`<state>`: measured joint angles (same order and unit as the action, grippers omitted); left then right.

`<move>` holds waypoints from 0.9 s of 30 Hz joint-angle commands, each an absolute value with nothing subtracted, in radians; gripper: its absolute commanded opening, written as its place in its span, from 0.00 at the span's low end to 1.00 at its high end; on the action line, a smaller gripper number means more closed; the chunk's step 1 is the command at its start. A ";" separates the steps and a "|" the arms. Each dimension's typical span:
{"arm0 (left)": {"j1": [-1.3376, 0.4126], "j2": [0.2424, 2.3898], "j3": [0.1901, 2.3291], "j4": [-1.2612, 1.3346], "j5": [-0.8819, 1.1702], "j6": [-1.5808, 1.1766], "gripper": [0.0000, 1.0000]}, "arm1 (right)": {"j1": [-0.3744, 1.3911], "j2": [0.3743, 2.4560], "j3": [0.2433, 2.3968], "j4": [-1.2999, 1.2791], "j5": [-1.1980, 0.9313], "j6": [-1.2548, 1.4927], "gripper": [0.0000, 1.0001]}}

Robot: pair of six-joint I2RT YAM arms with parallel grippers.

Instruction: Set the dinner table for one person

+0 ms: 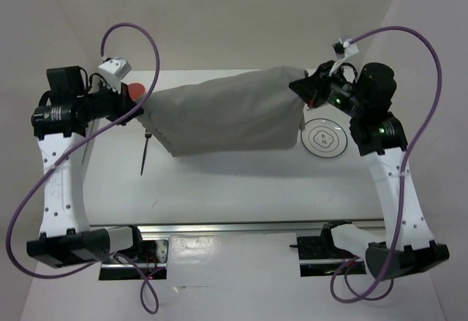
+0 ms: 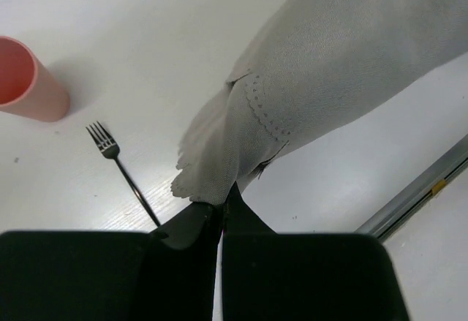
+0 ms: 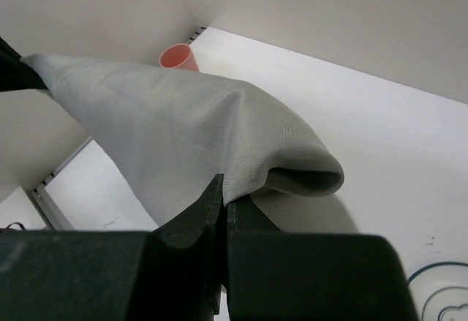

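A grey cloth mat (image 1: 227, 112) hangs stretched between my two grippers above the white dinner table (image 1: 241, 182). My left gripper (image 1: 139, 109) is shut on the mat's left corner (image 2: 212, 167). My right gripper (image 1: 303, 87) is shut on the mat's right corner (image 3: 241, 153). A black fork (image 1: 144, 151) lies on the table under the mat's left end; it also shows in the left wrist view (image 2: 121, 171). A pink cup (image 1: 136, 89) stands behind my left gripper and shows in the left wrist view (image 2: 25, 80). A white plate (image 1: 324, 139) with dark rings lies below my right gripper.
A silver metal rail (image 1: 248, 227) runs along the table's near edge, also seen in the left wrist view (image 2: 424, 189). White walls enclose the table at the back and sides. Purple cables (image 1: 424, 109) loop from both arms.
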<state>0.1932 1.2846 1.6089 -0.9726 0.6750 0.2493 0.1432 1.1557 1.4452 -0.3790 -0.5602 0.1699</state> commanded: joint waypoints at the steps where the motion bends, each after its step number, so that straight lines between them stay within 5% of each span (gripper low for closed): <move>1: 0.202 1.163 1.674 -1.005 0.637 0.298 0.00 | 0.137 1.025 1.436 -0.420 -0.532 0.199 0.00; 8: 0.202 1.111 1.759 -1.054 0.546 0.253 0.00 | 0.137 0.940 1.430 -0.521 -0.551 0.290 0.00; 15: 0.202 1.227 1.674 -1.059 0.511 0.221 0.00 | 0.137 0.975 1.200 -0.473 -0.473 0.368 0.00; 20: 0.083 1.359 1.476 -0.909 0.519 0.207 0.00 | 0.137 1.214 1.121 -0.276 -0.413 0.359 0.00; 22: 0.016 1.423 1.439 -0.769 0.462 0.178 0.00 | 0.137 1.399 1.158 -0.221 -0.387 0.350 0.08; 23: 0.002 1.506 1.439 -0.726 0.440 0.166 0.08 | 0.124 1.469 1.187 -0.206 -0.387 0.338 0.16; 24: -0.009 1.555 1.463 -0.692 0.407 0.144 0.26 | 0.115 1.538 1.266 -0.193 -0.387 0.327 0.43; 25: -0.009 1.612 1.500 -0.660 0.387 0.134 0.41 | 0.115 1.611 1.316 -0.193 -0.387 0.315 0.58; 27: -0.021 1.781 1.659 -0.660 0.289 0.091 0.62 | 0.106 1.814 1.499 -0.207 -0.377 0.296 0.65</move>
